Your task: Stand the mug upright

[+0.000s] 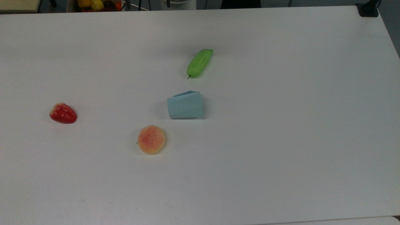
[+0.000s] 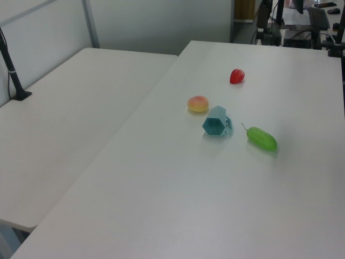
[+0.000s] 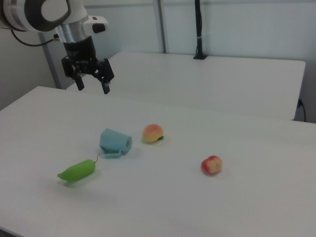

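Pincer (image 3: 93, 87) hangs high above the table (image 1: 281, 140), fingers spread, nothing between them. Mug (image 3: 115, 141) lies on its side, well below pincer & a bit toward the right view's right. Peach (image 3: 152, 133) just beside mug, farther right of pincer; cucumber (image 3: 77, 171) lower, strawberry (image 3: 212, 165) farthest off.

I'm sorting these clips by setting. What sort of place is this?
Probably a robotics lab or office workspace: plain white tables, a robot arm with its claw open above one, and toy fruit such as a peach laid out around a tipped mug.
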You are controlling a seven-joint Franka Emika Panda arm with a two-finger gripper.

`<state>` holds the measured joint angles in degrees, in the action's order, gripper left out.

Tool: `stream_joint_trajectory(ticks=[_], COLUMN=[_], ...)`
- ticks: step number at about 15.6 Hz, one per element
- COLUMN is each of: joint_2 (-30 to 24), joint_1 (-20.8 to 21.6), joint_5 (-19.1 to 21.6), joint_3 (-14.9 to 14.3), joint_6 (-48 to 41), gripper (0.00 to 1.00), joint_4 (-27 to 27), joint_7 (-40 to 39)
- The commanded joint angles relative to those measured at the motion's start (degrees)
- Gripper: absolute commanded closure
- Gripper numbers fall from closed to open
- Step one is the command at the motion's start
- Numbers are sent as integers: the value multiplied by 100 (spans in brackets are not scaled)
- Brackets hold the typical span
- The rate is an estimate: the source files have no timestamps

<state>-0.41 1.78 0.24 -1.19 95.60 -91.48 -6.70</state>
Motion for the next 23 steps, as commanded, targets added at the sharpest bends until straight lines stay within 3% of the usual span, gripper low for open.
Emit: stream_joint_trajectory(ticks=[1,23], joint_2=[-73,-38], joint_1=[103,148], joint_5=[203,213], joint_3=[-83,-83], joint_6=[-32,29], gripper=[0,0], joint_4=[-10,-125], joint_7=[-147,-165])
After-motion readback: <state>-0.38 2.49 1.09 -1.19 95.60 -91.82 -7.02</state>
